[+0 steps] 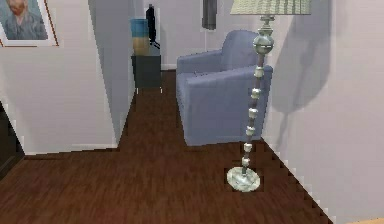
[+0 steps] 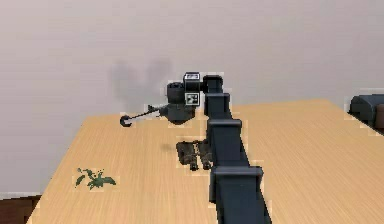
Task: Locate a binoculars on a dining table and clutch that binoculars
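Arm side view: small dark binoculars (image 2: 190, 153)

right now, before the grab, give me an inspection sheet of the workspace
surface: light wooden table
job's things: binoculars, a small dark thing lying on the table just left of the arm in the arm side view
clutter: small green sprig near the table's near left corner; dark thing at the arm side view's right edge
grippers: gripper near the table's far edge, farther out than the binoculars; it holds nothing
cables: nothing seen
surroundings: blue armchair, floor lamp, framed picture, dark cabinet past a doorway, dark wood floor
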